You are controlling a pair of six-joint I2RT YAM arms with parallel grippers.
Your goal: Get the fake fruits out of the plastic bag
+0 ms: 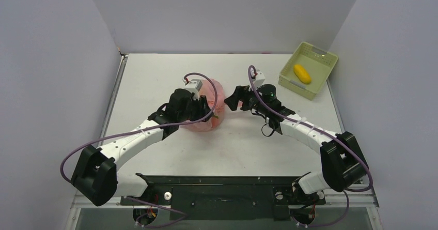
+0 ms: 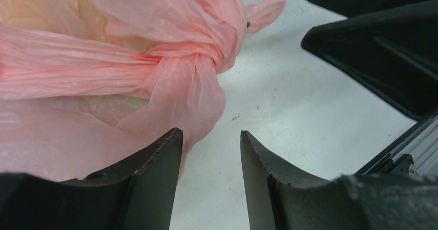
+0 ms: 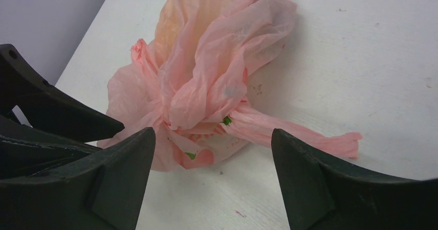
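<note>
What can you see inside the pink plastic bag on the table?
Only a pale yellow-orange patch shows through the thin pink plastic bag, on its far side. The bag is knotted and crumpled, so what that patch is, and anything else inside, cannot be seen.

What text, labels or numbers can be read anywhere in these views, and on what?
Nothing can be read in any of the three views.
On the plastic bag: a red and green printed patch below the knot, with tiny marks beside it; too crumpled and small to read.
On the basket: no legible label or marking.
</note>
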